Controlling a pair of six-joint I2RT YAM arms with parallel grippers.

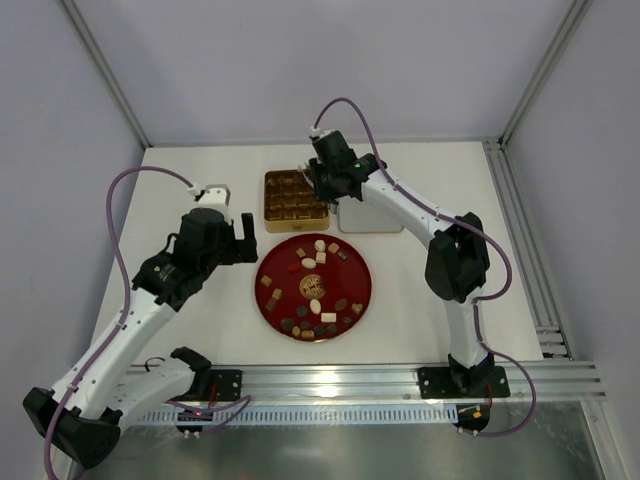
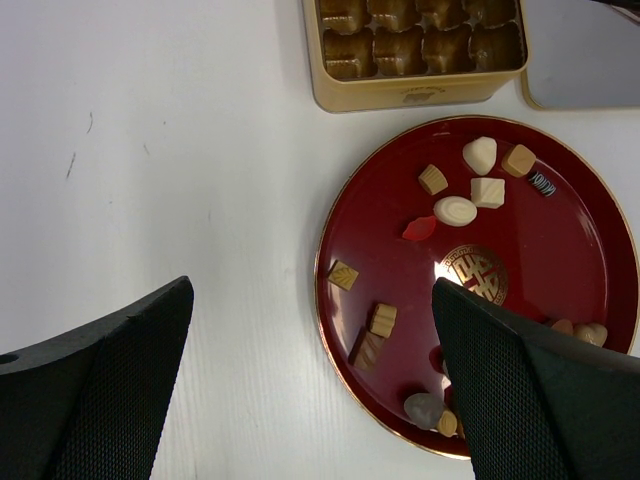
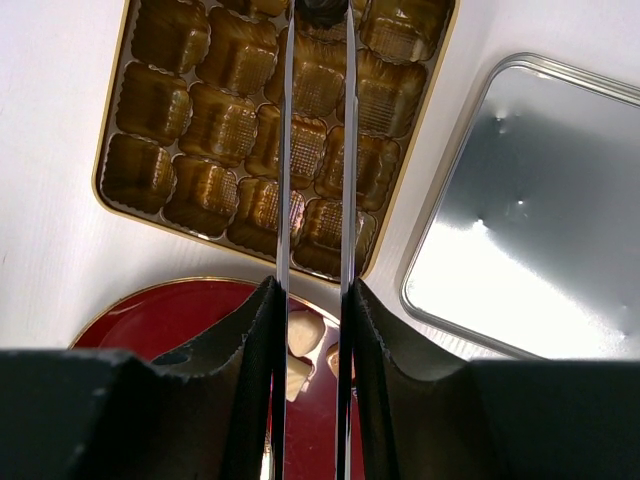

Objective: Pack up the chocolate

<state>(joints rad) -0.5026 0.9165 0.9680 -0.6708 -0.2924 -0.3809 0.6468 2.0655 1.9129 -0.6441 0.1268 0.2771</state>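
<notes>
Several chocolate pieces (image 1: 322, 263) in brown, tan and cream lie on the red round plate (image 1: 348, 276). In the left wrist view they show as a white oval (image 2: 455, 211) and tan squares (image 2: 382, 319). My left gripper (image 1: 236, 240) is open and empty, high over the plate's left edge (image 2: 312, 292). My right gripper (image 1: 319, 181) hovers over the gold box (image 1: 295, 195). Its fingers (image 3: 262, 330) carry two thin metal blades, nearly closed. A dark piece (image 3: 320, 10) sits between the blade tips, over a far compartment of the box (image 3: 112, 185). The box's other compartments look empty.
The box's silver lid (image 1: 368, 216) lies flat right of the box, also in the right wrist view (image 3: 540, 220) and the left wrist view (image 2: 585, 50). The plate (image 2: 585, 235) sits just in front of the box (image 2: 400, 95). An aluminium rail (image 1: 400, 380) runs along the near edge.
</notes>
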